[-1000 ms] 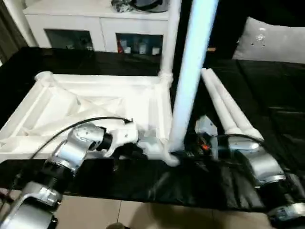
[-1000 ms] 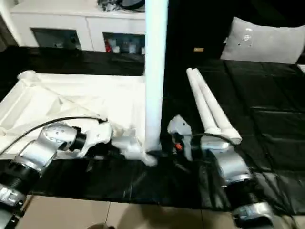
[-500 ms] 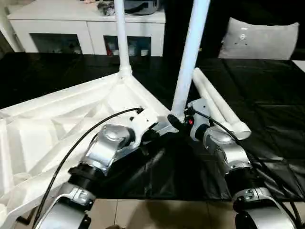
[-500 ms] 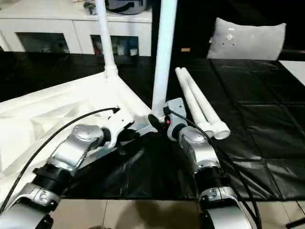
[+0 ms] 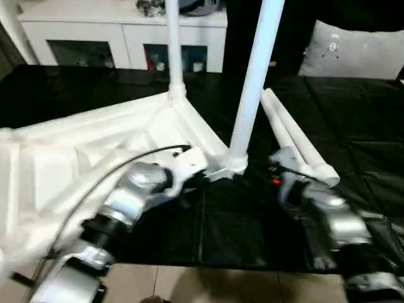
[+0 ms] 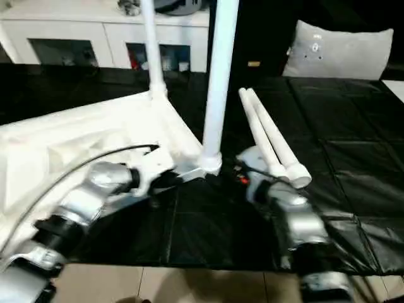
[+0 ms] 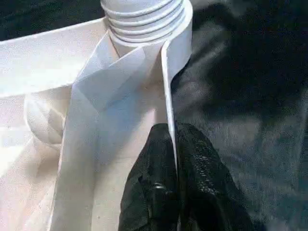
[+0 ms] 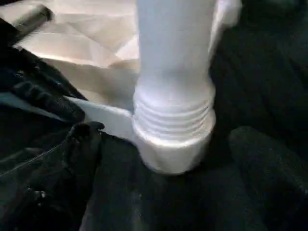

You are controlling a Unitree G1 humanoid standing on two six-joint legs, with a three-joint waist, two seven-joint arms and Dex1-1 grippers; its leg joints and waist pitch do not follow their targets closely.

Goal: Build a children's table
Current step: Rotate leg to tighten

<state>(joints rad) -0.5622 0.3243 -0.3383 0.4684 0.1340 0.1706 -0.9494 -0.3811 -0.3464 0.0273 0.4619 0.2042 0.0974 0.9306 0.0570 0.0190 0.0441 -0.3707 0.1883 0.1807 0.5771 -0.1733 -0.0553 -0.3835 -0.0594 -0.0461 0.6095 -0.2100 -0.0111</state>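
Observation:
The children's table lies upside down on black cloth, its white ribbed top (image 5: 82, 158) facing up. One leg (image 5: 172, 44) stands upright in the far corner socket. Another leg (image 5: 255, 76) stands in the near corner socket (image 8: 173, 144), with thread rings showing above the socket. Two loose legs (image 5: 293, 136) lie side by side to the right. My left gripper (image 7: 174, 159) is shut on the top's thin rim wall just beside the near socket. My right gripper (image 8: 175, 159) is open, with one finger (image 8: 84, 144) on each side of that leg's base and not touching it.
A white cabinet (image 5: 126, 31) with glass doors stands behind the work. A grey pillow (image 5: 353, 50) lies at the back right. The black cloth (image 5: 360, 126) stretches away to the right of the loose legs. Tiled floor (image 5: 208, 287) shows at the front edge.
My right gripper's fingers have spread wider, and it has drawn back a little from the near leg's base. The left gripper keeps its grip on the rim. The head view has shifted.

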